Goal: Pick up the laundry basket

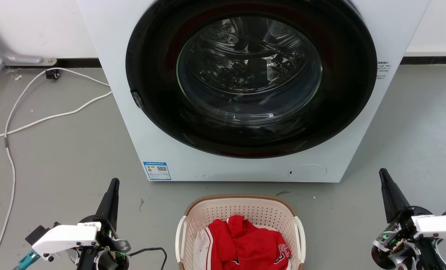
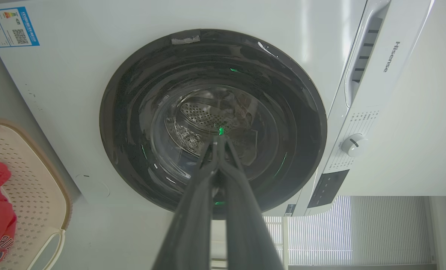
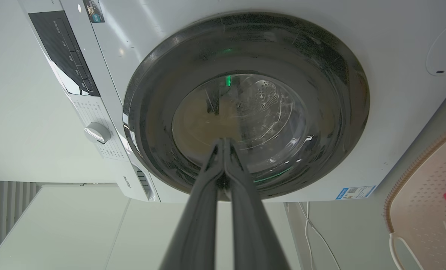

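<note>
The laundry basket (image 1: 241, 210) is cream perforated plastic with a brown woven-look rim and white side handles. It stands on the floor at the bottom centre of the head view, with red and white clothing (image 1: 243, 243) inside. My left gripper (image 1: 114, 182) is shut and empty, well to the basket's left, fingers pointing at the washing machine. On the far right my right gripper (image 1: 381, 171) is also shut and empty. The basket (image 2: 27, 176) edges into the left wrist view, where the left gripper (image 2: 220, 138) shows. The basket (image 3: 422, 195) also shows beside the right gripper (image 3: 223, 140).
A white front-loading washing machine (image 1: 140, 123) with a closed dark round door (image 1: 251, 78) stands just behind the basket. A white cable (image 1: 31, 120) snakes over the grey floor at the left. Bare floor lies between each gripper and the basket.
</note>
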Motion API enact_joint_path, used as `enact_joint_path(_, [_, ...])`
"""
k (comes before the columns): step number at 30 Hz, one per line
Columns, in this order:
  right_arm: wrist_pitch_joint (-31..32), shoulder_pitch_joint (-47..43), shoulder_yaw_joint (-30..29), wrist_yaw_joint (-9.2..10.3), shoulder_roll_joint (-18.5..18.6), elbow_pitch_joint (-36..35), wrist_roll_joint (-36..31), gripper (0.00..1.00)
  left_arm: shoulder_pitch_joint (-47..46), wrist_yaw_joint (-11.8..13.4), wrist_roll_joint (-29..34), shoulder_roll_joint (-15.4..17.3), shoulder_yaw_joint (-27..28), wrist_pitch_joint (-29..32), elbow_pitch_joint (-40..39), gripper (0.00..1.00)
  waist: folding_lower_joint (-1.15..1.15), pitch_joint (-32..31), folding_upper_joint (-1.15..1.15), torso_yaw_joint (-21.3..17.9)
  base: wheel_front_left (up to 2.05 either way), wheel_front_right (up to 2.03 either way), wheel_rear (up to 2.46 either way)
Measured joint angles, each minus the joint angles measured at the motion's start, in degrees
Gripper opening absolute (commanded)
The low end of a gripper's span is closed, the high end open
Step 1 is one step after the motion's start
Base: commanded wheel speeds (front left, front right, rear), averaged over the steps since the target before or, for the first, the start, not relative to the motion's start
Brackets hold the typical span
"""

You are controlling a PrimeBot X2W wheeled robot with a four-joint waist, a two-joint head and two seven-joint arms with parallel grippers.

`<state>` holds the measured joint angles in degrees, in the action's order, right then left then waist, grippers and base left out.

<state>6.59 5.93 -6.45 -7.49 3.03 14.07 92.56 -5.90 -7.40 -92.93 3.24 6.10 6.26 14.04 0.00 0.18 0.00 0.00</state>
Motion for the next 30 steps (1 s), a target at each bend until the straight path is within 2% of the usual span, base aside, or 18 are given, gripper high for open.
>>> enact_joint_path(30, [0.0,0.0,0.0,0.0,0.0,0.0,0.0,0.0,0.0,0.0,0.1,-0.1,0.1,0.1,0.0,0.0,0.0,0.0,0.0,0.0,0.0,0.0,0.0])
